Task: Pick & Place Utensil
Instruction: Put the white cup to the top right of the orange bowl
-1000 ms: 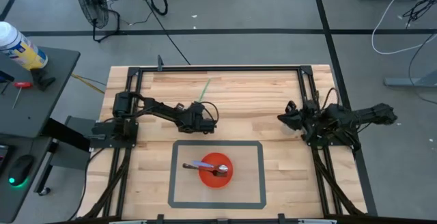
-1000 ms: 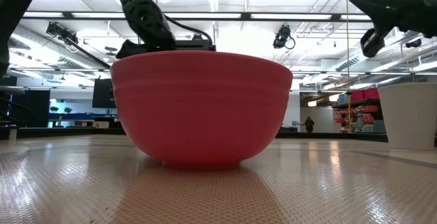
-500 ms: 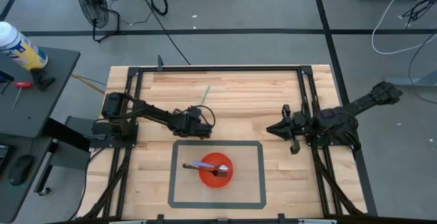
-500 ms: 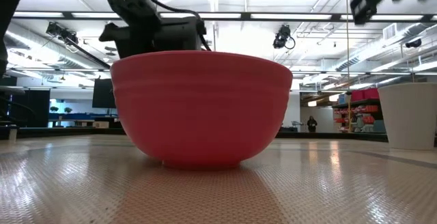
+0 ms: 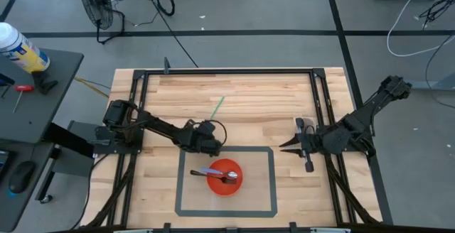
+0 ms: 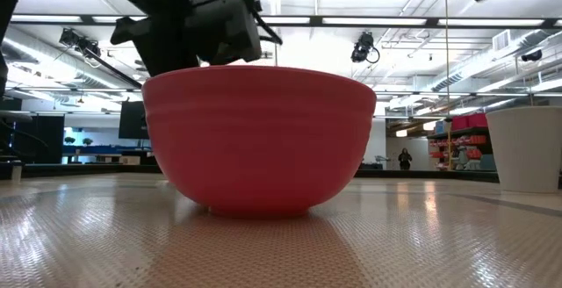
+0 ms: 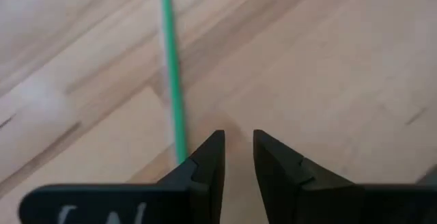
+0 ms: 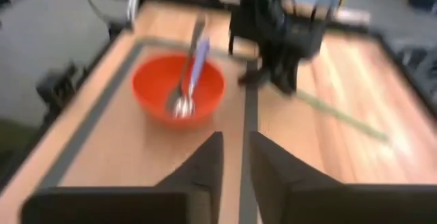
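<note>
A red bowl stands inside a grey taped rectangle. A spoon with a blue handle and a fork with a black handle lie in it, heads down inside, handles leaning over the rim. A thin green stick lies flat on the wood beyond the bowl. My left gripper hovers at the stick's near end, open by a narrow gap with nothing between its fingers. My right gripper hangs right of the bowl, pointing at it, narrowly open and empty. My left gripper has the green stick's near end running up to the outer side of one finger. I cannot tell whether that finger touches it. Nothing lies between the fingers.
The grey tape rectangle frames the bowl. Black frame rails run along the table's far, left and right sides. In the low view a white container stands at the right. Bare wood lies between the bowl and my right gripper.
My left gripper has moved toward the near edge, closer to the bowl, and the green stick has slid a little the same way. My right arm has swung and risen, turning its gripper and carrying it toward the near edge, so that it points at the bowl.
</note>
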Robot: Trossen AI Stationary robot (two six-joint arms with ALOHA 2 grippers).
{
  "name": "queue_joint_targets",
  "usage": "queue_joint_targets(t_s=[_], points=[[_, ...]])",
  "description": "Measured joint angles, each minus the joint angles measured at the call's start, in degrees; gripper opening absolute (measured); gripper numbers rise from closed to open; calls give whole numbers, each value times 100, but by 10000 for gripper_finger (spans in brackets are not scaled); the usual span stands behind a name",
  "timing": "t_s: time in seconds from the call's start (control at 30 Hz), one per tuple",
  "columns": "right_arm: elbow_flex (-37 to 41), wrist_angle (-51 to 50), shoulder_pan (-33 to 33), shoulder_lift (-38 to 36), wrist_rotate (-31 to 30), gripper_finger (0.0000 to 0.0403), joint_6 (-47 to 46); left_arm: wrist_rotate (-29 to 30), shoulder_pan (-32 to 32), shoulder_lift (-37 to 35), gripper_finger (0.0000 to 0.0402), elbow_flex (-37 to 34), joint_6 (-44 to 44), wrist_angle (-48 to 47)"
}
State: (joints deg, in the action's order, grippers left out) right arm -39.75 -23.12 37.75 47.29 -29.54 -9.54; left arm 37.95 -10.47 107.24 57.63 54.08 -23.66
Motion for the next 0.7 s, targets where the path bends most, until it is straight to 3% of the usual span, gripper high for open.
queue_joint_targets(t_s=[0.23,0.47,0.57,0.7], points=[[-673,-2482,238,147,307,177,-1395,-136,165,-38,123,346,-761,94],[-1686,-5069,316,826,1579,237,-3172,-4,520,-109,163,804,-1624,171],[-1690,-5303,316,1057,2308,259,-3900,-4,661,-109,170,869,-1772,331],[-1402,-4791,314,1300,2743,304,-4944,-8,787,-109,172,871,-1788,553]])
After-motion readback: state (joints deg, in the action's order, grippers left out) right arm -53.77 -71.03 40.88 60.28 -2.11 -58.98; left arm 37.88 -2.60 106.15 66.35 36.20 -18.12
